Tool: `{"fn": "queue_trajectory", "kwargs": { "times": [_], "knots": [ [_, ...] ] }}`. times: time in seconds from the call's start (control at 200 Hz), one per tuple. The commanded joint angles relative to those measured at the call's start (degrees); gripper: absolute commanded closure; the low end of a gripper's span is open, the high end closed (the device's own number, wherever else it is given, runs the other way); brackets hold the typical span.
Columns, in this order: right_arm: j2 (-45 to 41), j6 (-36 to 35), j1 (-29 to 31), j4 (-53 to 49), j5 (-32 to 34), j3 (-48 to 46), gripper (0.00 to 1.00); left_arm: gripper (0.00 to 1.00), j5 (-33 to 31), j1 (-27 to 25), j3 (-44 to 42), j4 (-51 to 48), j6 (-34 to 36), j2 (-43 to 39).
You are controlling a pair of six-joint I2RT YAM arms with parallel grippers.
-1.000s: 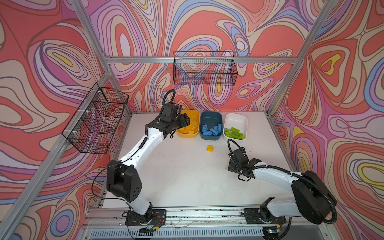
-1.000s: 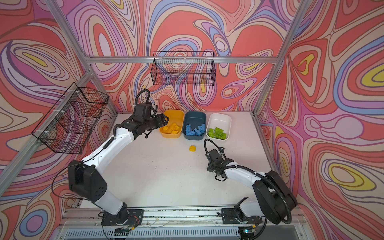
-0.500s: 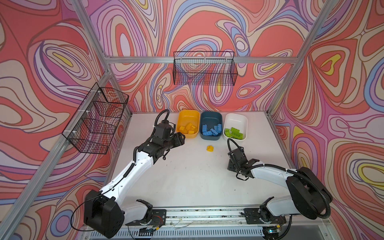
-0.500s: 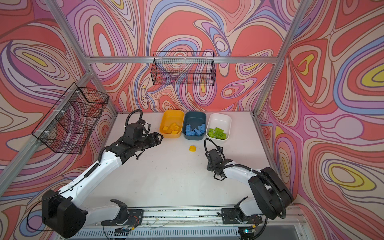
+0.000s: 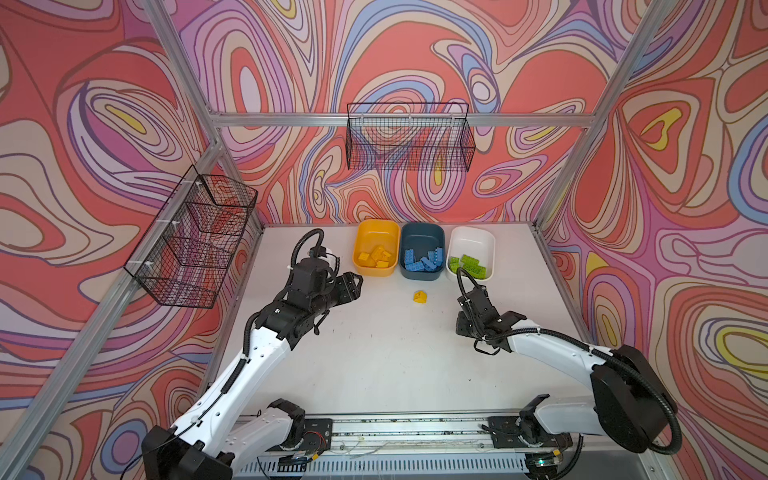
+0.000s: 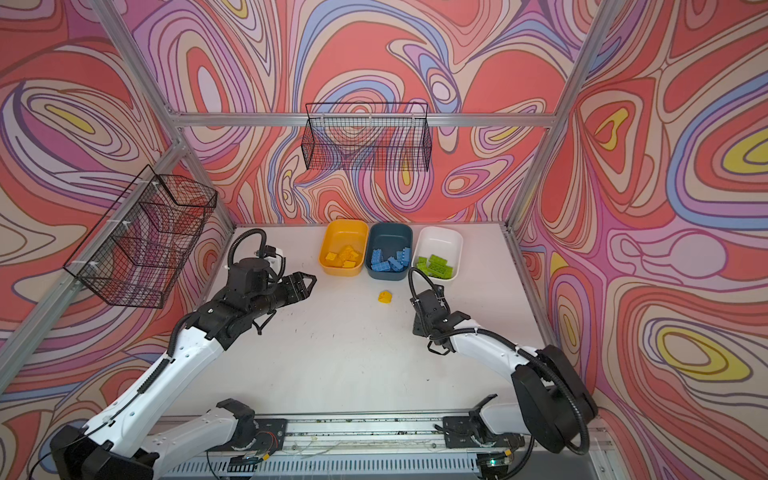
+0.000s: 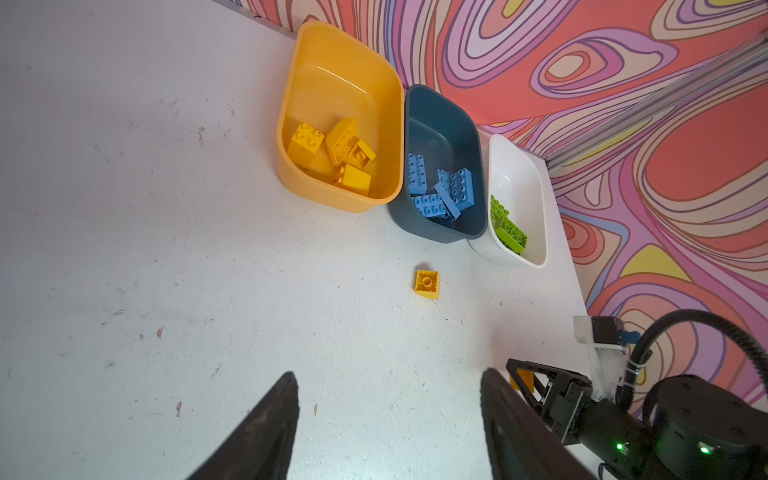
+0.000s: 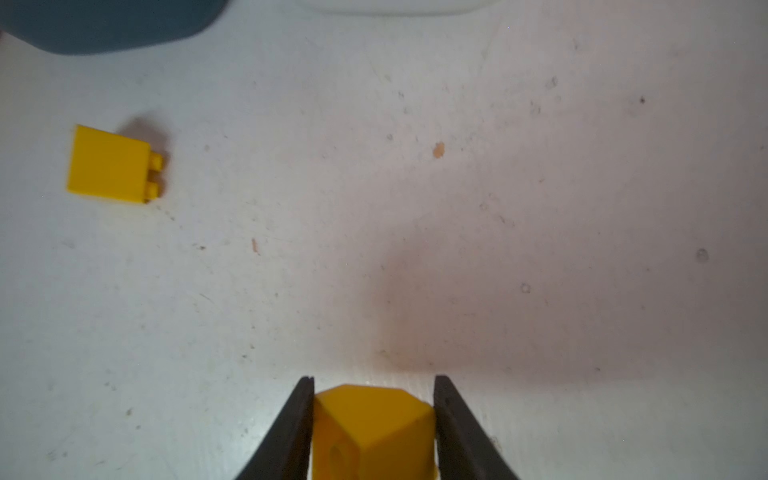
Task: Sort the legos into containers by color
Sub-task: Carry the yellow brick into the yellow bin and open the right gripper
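**Right gripper** (image 8: 373,388): we see its two fingers pressed against opposite sides of the held yellow brick (image 8: 374,436). The brick is on or just above the table (image 8: 540,166); we cannot tell which.

**Left gripper** (image 7: 388,374): its fingers stand apart with nothing between them. It hovers off the near left corner of the yellow tub (image 5: 376,224).

**Deciding relation:** from the right gripper, the yellow tub lies toward the back wall and across to the left, beyond the blue tub (image 5: 422,232). The white tub (image 5: 473,241) is the one almost straight ahead. We judge that the held brick must travel this diagonal, lifted clear of the tub walls. The left arm stands nearer the yellow tub.

**Loose yellow brick** (image 5: 420,296): it lies on its side in front of the blue tub, between the two grippers. It is nearly square, so we note no marked long axis.

**Already sorted:** the sorted yellow bricks (image 7: 332,153) lie in the yellow tub, the blue bricks (image 7: 440,195) in the blue tub, and the green bricks (image 7: 509,230) in the white tub.
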Motion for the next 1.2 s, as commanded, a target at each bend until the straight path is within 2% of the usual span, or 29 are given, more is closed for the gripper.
{"fn": "queue_trajectory", "kwargs": {
  "times": [0.0,0.285,0.501,0.691,0.826,1.027,1.192],
  "knots": [
    [-0.2,-2.8,0.2,-2.5,-3.0,6.0,0.69,0.31,0.1,-0.2,-3.0,-1.6,0.5,-1.7],
    [15.1,-7.8,0.2,-3.3,-12.1,29.4,0.68,0.31,2.7,-0.2,-12.4,-1.8,0.1,-6.8],
    [29.3,-9.1,0.5,3.1,-21.4,46.7,0.66,0.29,2.5,-0.2,-18.7,-1.7,-2.0,-10.9],
    [42.3,-10.6,1.2,5.5,-24.3,62.4,0.65,0.26,3.2,-0.3,-22.3,-1.7,-3.3,-12.4],
    [52.1,-11.1,1.2,5.6,-26.1,73.2,0.64,0.2,4.0,-0.3,-24.4,-1.3,-3.2,-12.7],
    [63.3,-11.9,1.2,3.2,-26.3,87.1,0.48,0.14,3.2,-0.3,-26.7,-1.6,-2.5,-13.6],
    [65.2,-11.7,1.2,4.4,-27.2,89.5,0.28,0.14,3.1,-0.4,-26.0,-2.0,-2.1,-13.5]
  ]
}}
